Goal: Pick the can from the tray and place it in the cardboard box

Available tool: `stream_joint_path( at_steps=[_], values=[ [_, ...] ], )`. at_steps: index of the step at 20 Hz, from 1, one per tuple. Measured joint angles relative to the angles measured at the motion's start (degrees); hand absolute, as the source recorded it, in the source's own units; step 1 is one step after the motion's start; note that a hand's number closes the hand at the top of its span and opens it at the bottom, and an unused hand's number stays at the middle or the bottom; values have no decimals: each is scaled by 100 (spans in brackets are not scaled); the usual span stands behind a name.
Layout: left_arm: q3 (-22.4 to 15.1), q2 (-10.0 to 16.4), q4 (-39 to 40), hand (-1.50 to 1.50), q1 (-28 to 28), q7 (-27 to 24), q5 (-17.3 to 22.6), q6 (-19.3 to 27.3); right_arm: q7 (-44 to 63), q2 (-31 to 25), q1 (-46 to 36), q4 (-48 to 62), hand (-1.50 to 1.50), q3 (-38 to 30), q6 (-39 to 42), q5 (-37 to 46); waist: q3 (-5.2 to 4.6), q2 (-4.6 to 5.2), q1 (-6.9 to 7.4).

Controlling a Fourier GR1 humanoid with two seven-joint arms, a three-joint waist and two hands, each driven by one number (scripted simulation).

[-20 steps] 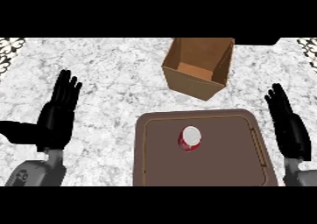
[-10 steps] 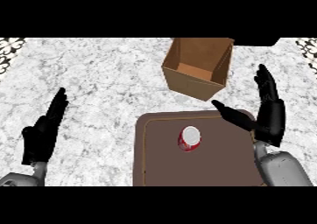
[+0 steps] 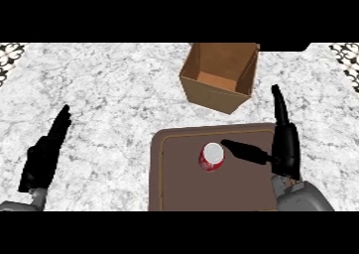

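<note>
A red can (image 3: 211,157) with a white top stands upright on the brown tray (image 3: 182,188) near the counter's front. My right hand (image 3: 285,144) hovers over the tray's right side, open, fingers straight and pointing away, thumb reaching toward the can but apart from it. The open cardboard box (image 3: 220,77) stands beyond the tray, tilted, with nothing visible inside. My left hand (image 3: 43,158) rests open at the left, edge-on over the counter.
The marble counter (image 3: 102,89) spreads around the tray and box. Patterned tiles (image 3: 5,59) show at the far left and far right corners.
My right hand has moved left and turned edge-on beside the can, its thumb now closer to it. My left hand has drifted slightly and turned edge-on. The can has not moved.
</note>
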Motion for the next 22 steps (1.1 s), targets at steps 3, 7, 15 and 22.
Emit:
stream_joint_path(
  at_steps=[3, 7, 15, 22],
  values=[
    [-29, -9, -41, 0, 72, 17, -63, 43, 844, -563, -51, -252, -150, 225, 812, 291, -8, -22, -35],
    [-44, -27, -56, 0, 115, 6, -83, 34, 2032, -1051, -236, -638, -150, 619, 2084, 369, -15, -27, -19],
    [-22, -87, -81, 0, 106, 23, -161, 12, 4491, -831, -991, -1574, -150, 1193, 4042, 58, 8, 6, 37],
    [143, -153, 22, 0, -19, 19, -202, -105, 5004, -188, -1348, -1292, -150, 1306, 4405, 294, 21, 29, 48]
  ],
)
